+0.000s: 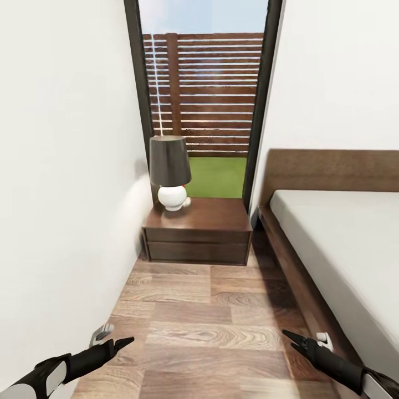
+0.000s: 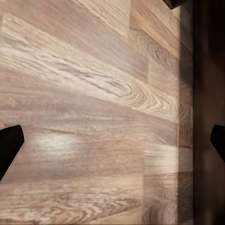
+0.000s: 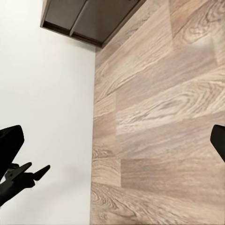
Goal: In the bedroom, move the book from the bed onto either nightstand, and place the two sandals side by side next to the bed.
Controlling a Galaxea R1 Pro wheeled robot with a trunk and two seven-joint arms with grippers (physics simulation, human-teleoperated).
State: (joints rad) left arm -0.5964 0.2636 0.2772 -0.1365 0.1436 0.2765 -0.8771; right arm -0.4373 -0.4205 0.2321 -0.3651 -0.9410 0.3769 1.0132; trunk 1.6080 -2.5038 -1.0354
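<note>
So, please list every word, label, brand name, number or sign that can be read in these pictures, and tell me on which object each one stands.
There is none to read. The nightstand, the lamp on it, the bed, the walls, the wood floor and the fence outside the window carry no lettering, label or number. Both grippers, left and right, are plain black with no marking visible.

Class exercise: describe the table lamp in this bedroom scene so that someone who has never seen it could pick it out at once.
Start at the tall dark-framed window between the white walls. Below it, to the left of the bed, stands a low dark brown nightstand. The lamp sits on its top, toward the rear left corner: a round white base under a dark grey tapered shade, with a small pale round object standing right beside the base on that cabinet.
</note>
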